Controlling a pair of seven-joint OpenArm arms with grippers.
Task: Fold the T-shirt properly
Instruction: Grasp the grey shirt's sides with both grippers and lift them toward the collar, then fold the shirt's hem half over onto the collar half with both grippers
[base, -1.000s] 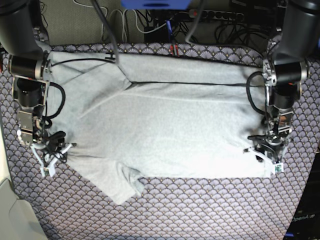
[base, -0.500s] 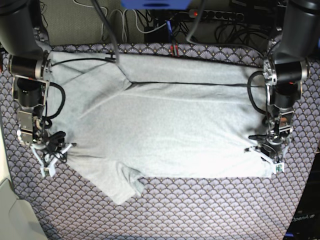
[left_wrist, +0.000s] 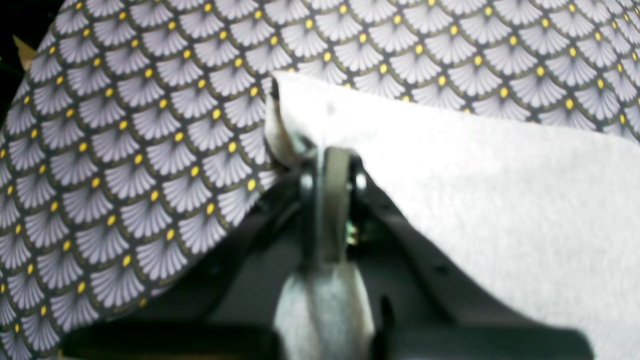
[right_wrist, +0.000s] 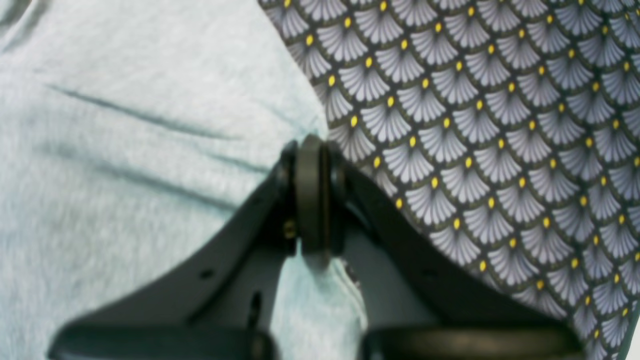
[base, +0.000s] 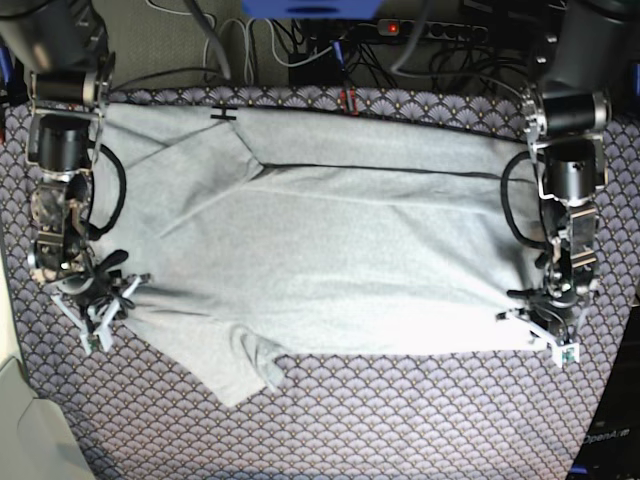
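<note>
The T-shirt (base: 330, 250) lay spread across the fan-patterned tablecloth (base: 400, 420). The left claw (left_wrist: 327, 165) pinched its near-right corner; the right claw (right_wrist: 312, 165) pinched its near-left edge. Cables (base: 300, 40) lay beyond.

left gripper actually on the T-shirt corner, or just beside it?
Touching. In the left wrist view the left gripper is shut with a fold of the T-shirt corner pinched between its pads, over the tablecloth.
</note>
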